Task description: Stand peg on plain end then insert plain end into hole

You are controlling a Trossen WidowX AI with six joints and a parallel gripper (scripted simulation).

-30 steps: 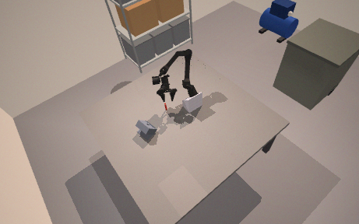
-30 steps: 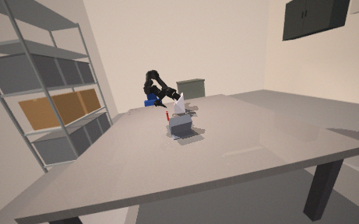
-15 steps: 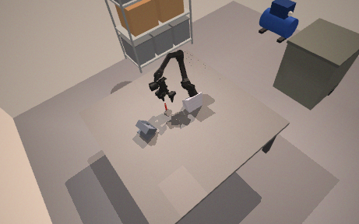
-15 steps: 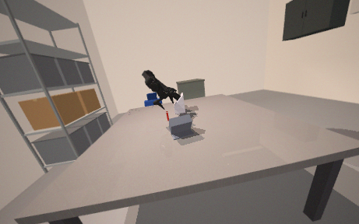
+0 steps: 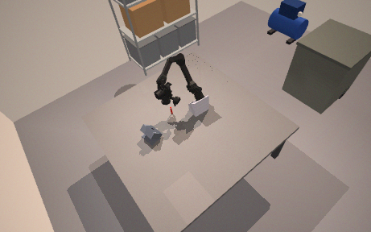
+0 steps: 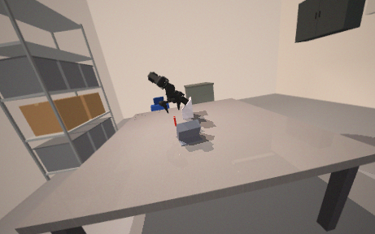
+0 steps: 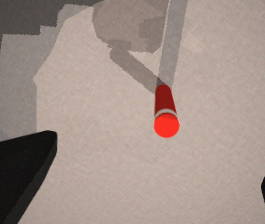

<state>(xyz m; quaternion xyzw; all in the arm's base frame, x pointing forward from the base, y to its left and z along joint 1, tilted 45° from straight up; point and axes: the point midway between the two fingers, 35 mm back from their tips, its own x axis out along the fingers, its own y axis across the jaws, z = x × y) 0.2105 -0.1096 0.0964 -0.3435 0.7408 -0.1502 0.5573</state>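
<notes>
From overhead, I see a blue-grey block (image 5: 150, 134) (image 6: 189, 131) at the red peg's seven o'clock; the peg (image 5: 171, 110) (image 6: 175, 121) (image 7: 166, 107) stands upright on the table (image 5: 237, 141) (image 6: 239, 162) (image 7: 98, 170), banded end up; the gripper (image 5: 171, 102) (image 6: 172, 109) (image 7: 164, 161), open and empty, hovers toward twelve; a pale panel (image 5: 199, 106) (image 6: 188, 110) sits toward three.

You are looking at a shelving unit (image 5: 141, 52) (image 6: 40, 69) holding brown boxes (image 5: 146, 18) (image 6: 72, 110) and grey bins, while a green-grey cabinet (image 5: 321, 68) (image 6: 199, 93) is standing near a blue tank (image 5: 288, 23) (image 6: 159, 106) and pale walls are rising around you
</notes>
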